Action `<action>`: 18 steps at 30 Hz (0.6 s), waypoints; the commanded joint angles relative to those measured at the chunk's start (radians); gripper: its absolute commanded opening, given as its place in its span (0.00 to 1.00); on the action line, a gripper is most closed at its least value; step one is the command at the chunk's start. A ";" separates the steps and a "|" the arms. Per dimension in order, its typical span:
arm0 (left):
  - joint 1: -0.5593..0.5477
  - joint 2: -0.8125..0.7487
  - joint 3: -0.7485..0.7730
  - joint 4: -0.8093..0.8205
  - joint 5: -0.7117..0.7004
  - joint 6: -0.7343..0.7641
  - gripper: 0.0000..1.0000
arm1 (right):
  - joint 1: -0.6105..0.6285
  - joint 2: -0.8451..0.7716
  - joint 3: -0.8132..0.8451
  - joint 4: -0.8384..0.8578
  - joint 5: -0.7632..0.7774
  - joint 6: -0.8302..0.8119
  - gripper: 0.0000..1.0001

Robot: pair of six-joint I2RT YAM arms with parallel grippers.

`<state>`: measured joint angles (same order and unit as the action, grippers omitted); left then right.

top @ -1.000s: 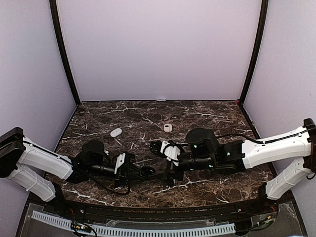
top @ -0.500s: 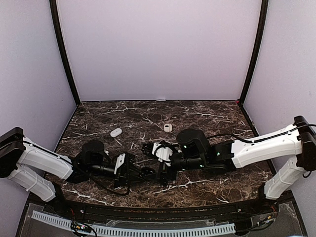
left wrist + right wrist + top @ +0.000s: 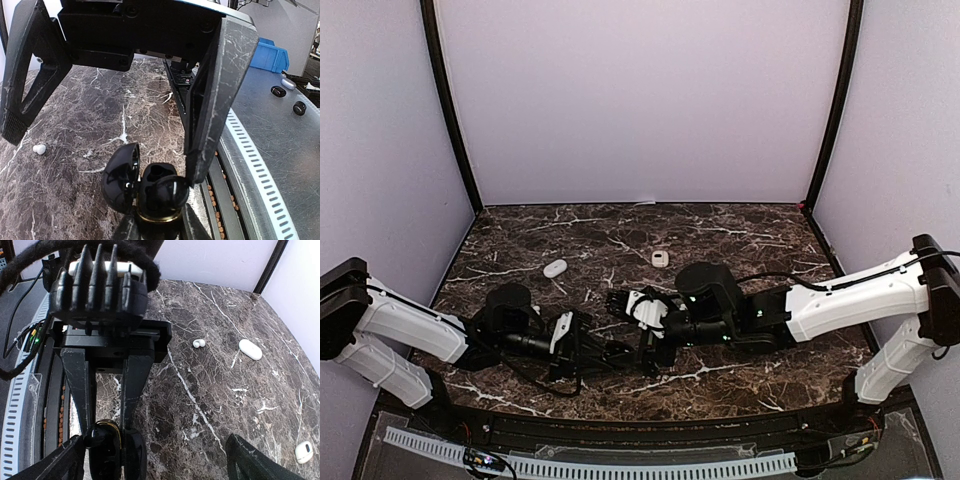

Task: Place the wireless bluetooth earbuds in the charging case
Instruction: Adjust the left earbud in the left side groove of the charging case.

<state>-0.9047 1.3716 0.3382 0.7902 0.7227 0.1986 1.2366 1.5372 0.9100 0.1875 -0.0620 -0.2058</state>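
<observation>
An open black charging case (image 3: 159,200) with a gold rim is held in my left gripper above the marble, its lid (image 3: 120,176) swung to the left. A glossy black rounded piece sits in its near well. My left gripper (image 3: 102,152) is closed on the case. The case also shows in the top view (image 3: 619,350) and in the right wrist view (image 3: 102,447). My right gripper (image 3: 155,440) is open wide and empty, with one finger (image 3: 55,465) beside the case. A white earbud (image 3: 39,149) lies on the marble apart from both grippers; it also shows in the right wrist view (image 3: 199,343).
A closed white case (image 3: 555,268) lies at the back left, and it shows in the right wrist view (image 3: 250,349) too. A small white rounded piece (image 3: 661,258) lies behind the right gripper. The table's front rail (image 3: 260,170) runs just past the black case.
My right gripper has moved left, toward the left gripper and the black case. The left arm and the case have stayed put.
</observation>
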 commanded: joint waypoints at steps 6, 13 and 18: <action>0.001 -0.035 0.004 0.023 0.069 0.011 0.17 | -0.005 -0.020 -0.022 0.018 0.067 -0.009 0.97; 0.001 -0.039 0.001 0.027 0.070 0.008 0.17 | -0.005 -0.038 -0.039 0.017 0.083 -0.008 0.96; 0.001 -0.040 0.001 0.028 0.072 0.008 0.17 | -0.005 -0.036 -0.035 0.018 0.080 -0.007 0.96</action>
<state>-0.9001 1.3655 0.3382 0.7906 0.7444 0.1986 1.2366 1.5196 0.8787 0.1795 -0.0208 -0.2085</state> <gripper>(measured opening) 0.239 0.961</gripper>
